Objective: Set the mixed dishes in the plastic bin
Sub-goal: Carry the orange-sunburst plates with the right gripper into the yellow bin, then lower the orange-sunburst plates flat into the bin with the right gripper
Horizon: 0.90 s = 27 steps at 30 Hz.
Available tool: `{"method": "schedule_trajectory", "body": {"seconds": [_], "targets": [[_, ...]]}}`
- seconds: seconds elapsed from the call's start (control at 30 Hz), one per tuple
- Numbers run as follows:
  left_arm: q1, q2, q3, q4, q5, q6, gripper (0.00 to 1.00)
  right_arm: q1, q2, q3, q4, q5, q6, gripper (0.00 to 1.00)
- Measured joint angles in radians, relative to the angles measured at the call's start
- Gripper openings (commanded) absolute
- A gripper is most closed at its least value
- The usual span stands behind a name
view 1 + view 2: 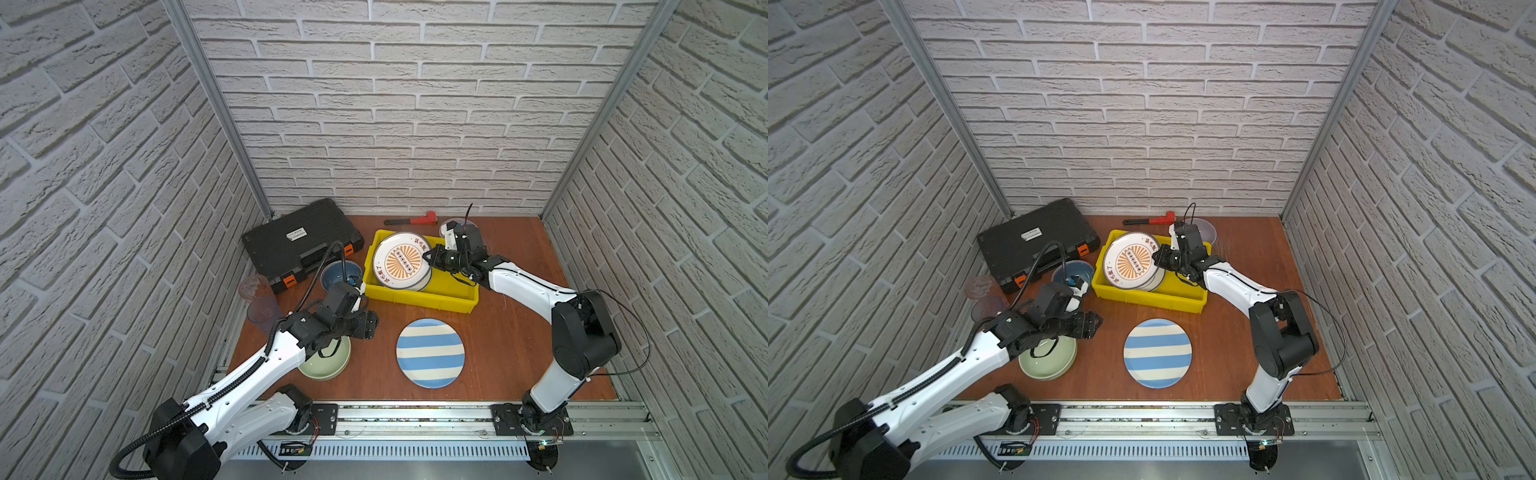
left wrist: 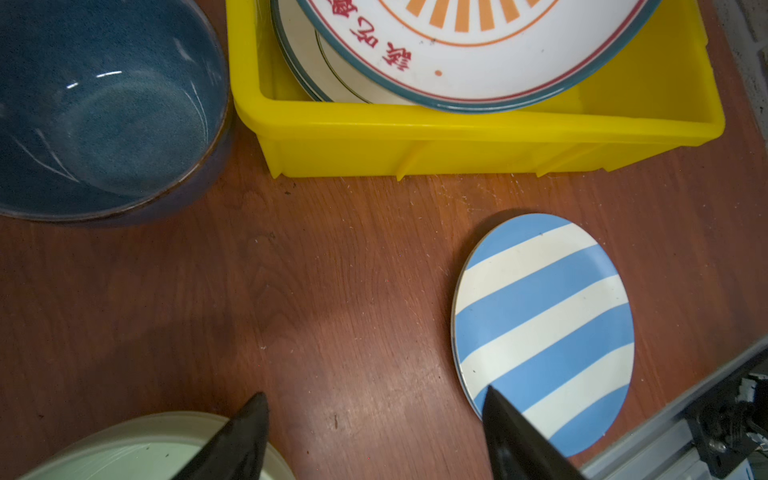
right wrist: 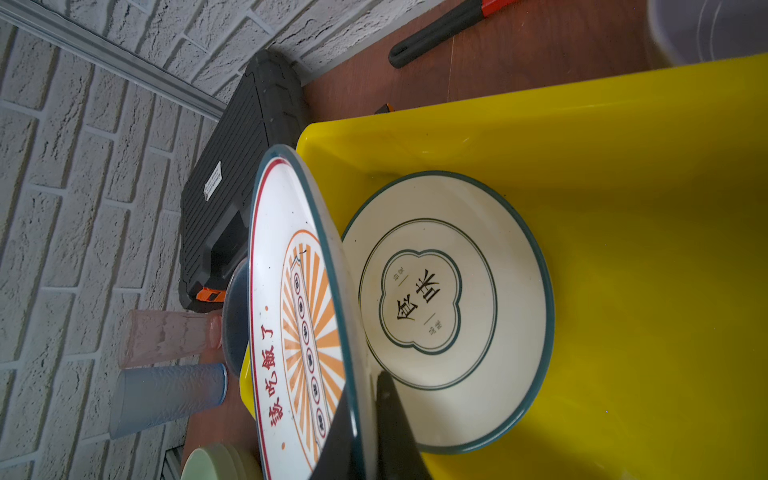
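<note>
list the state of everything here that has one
yellow bin, open-top, plate inside
sunburst plate, tilted over bin, gripped at rim
right hand, shut on sunburst plate
left hand, open, empty
green-rimmed plate, lying inside bin
striped plate, lying flat, outside bin
blue bowl, upright, outside bin
pale green bowl, upright, outside bin
pink tumbler, upright, outside bin
blue tumbler, upright, outside bin
lavender bowl, outside bin, partly hidden
tool case, shut

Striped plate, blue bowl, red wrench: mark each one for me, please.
striped plate (image 1: pixel 430 353): in a top view, centre of its face.
blue bowl (image 2: pixel 112 124): left wrist view, inside bottom.
red wrench (image 1: pixel 429 217): in a top view, its red head.
</note>
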Motion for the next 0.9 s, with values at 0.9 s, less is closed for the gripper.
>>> {"method": "schedule_trajectory", "body": {"seconds": [0.9], "targets": [[0.006, 0.0, 0.0, 0.0, -0.001, 0.0, 0.8, -0.016, 0.125, 0.0, 0.087, 0.005, 0.049, 0.06]]}}
